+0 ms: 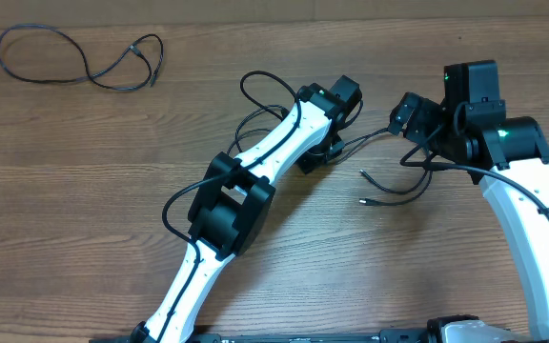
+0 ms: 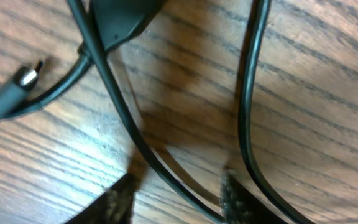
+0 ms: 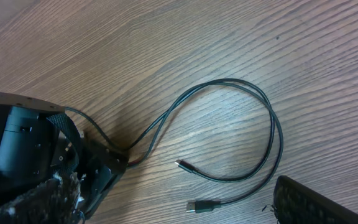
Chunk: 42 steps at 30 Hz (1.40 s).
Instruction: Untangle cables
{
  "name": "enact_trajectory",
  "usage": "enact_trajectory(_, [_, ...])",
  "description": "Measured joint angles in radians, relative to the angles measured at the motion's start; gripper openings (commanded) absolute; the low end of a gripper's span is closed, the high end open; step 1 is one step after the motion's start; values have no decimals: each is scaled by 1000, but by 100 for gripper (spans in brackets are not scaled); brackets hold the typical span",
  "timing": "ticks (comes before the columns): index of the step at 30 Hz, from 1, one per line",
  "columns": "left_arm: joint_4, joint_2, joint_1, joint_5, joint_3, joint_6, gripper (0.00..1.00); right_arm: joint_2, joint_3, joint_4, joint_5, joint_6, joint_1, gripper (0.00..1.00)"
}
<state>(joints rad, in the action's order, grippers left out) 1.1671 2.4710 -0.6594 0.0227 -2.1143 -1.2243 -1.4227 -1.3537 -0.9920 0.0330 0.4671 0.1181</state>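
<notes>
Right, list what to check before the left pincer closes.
1. One cable laid apart near the table's far corner: ok.
2. Left pincer astride a strand: ok.
3. Only that strand between its fingers: cannot tell; a second strand passes close beside one finger.
4. Right pincer open, holding nothing: ok.
5. Both plug ends lying loose on the wood: ok.
6. Remaining cables separated: not ok; they run together beneath the left arm.
</notes>
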Motion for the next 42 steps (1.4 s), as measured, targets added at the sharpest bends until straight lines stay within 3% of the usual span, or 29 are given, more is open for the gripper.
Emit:
enact_trajectory(7, [28,0,0,-2,0,27,37,0,0,0,0,0,0,100])
enact_trajectory(14, [39,0,0,-121,0,28,33,0,0,0,0,0,0,100])
enact_trajectory(18, [38,0,0,-168,1,31,39,0,0,0,0,0,0,100])
enact_trajectory(25, [38,2,-1,-192,1,31,27,0,0,0,0,0,0,100])
enact_trajectory(27, [36,2,-5,-195,1,29,16,0,0,0,0,0,0,100])
enact_trajectory(28, [34,2,-9,-195,1,28,6,0,0,0,0,0,0,100])
enact_trajectory(29, [31,2,-13,-195,1,31,4,0,0,0,1,0,0,100])
enact_trajectory(36, [23,2,-35,-197,1,31,4,0,0,0,0,0,0,100])
enact_trajectory(42, [71,2,-14,-286,-5,87,4,0,0,0,0,0,0,100])
